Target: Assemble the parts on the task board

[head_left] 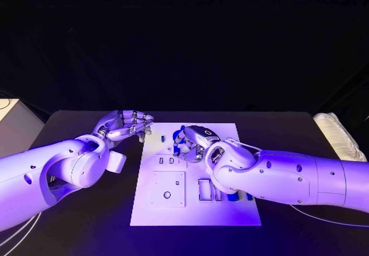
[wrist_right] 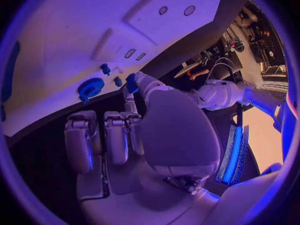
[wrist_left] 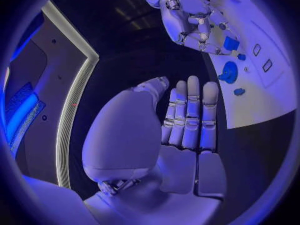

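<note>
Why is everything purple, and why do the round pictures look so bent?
Head view: violet light washes the task board and both arms, background dark. Left wrist view: fisheye curves the board's straight edge, left robot hand looms large. Right wrist view: same bending, right robot hand fills the middle.

Matt white task board (head_left: 231, 210), smooth blue plastic parts (wrist_right: 91, 87), matt black table (head_left: 307, 234), glossy white arm shells

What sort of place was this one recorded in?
Probably a robotics lab or test cell: a black table against a dark backdrop, a white task board with small blue parts, and equipment with cables beyond the table in the right wrist view.
</note>
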You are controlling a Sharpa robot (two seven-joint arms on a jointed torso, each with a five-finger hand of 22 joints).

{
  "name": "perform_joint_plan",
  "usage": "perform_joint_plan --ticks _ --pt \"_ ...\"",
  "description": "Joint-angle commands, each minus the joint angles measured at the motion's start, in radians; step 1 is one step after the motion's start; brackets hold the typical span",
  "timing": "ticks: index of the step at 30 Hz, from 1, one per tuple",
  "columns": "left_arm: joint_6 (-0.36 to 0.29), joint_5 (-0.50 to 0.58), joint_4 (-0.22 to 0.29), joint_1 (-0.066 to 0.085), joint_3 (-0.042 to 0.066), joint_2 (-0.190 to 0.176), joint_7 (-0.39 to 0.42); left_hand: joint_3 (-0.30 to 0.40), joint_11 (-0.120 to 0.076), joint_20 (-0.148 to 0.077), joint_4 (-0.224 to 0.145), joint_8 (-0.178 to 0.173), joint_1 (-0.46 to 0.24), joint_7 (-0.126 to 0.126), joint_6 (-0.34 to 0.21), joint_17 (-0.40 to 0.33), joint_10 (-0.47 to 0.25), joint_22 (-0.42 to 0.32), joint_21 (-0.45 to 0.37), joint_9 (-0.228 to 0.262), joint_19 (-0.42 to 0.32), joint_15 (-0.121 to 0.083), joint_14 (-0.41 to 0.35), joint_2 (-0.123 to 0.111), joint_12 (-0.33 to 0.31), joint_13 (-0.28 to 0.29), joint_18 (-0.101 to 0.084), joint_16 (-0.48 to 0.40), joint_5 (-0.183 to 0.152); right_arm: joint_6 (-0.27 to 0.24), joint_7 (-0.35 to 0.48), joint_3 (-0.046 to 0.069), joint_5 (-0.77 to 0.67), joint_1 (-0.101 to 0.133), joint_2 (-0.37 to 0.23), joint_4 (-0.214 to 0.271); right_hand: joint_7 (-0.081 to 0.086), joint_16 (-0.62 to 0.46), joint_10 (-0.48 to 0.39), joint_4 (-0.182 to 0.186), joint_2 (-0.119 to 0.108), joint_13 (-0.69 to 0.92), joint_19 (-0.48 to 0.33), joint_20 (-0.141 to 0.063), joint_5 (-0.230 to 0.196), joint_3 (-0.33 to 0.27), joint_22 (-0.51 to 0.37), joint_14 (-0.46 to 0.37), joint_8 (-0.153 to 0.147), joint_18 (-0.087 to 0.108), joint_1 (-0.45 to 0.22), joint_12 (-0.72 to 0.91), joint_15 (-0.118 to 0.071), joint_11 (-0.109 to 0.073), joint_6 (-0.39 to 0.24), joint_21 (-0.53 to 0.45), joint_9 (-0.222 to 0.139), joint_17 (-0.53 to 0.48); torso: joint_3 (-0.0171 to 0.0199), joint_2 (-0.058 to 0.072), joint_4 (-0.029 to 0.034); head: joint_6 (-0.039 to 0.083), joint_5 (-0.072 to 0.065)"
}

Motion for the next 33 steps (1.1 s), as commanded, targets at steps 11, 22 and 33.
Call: perform_joint_plan --ticks 11,22,33 --pt "0.005 -0.057 -0.001 0.001 0.000 0.006 -0.071 0.017 -0.008 -0.012 0.013 0.076 -0.016 -0.006 -0.028 0.075 -0.048 0.063 0.050 0.028 0.056 -0.011 0.056 -0.005 0.200 0.103 -0.008 0.038 0.001 0.053 -0.043 -0.006 -0.067 -0.031 0.024 -0.004 -0.010 0.004 0.105 0.001 -0.001 0.263 0.105 -0.002 0.003 0.003 0.263 0.103 0.032 -0.015 -0.013 0.002 -0.002 -0.003 0.006 0.002 0.024 0.264 0.0015 0.001 -0.0018 -0.012 0.011" --pt "0.010 -0.067 -0.004 0.001 -0.002 0.006 -0.084 0.026 -0.018 -0.029 0.018 0.104 -0.021 -0.013 -0.048 0.616 -0.068 0.066 0.058 0.029 0.060 -0.029 0.289 -0.007 0.237 0.099 -0.010 0.807 0.000 0.073 -0.059 -0.009 -0.104 -0.039 0.020 -0.006 -0.009 0.004 0.105 0.001 -0.006 0.263 0.105 -0.002 0.003 0.003 0.263 0.103 0.033 -0.015 -0.019 0.002 -0.001 -0.002 0.004 0.002 0.025 0.264 0.0017 0.000 -0.0020 -0.016 0.010" --pt "0.012 -0.072 -0.004 0.001 -0.002 0.005 -0.088 0.027 -0.018 -0.029 0.018 0.106 -0.021 -0.013 -0.049 0.622 -0.067 0.071 0.061 0.029 0.065 -0.028 0.289 -0.008 0.240 0.099 -0.012 0.818 0.000 0.081 -0.062 -0.010 -0.118 -0.046 0.022 -0.010 -0.008 0.004 0.105 0.002 -0.010 0.263 0.105 -0.001 0.003 0.002 0.263 0.103 0.035 -0.015 -0.023 0.002 -0.001 -0.002 0.003 0.002 0.025 0.264 0.0022 0.000 -0.0019 -0.018 0.009"
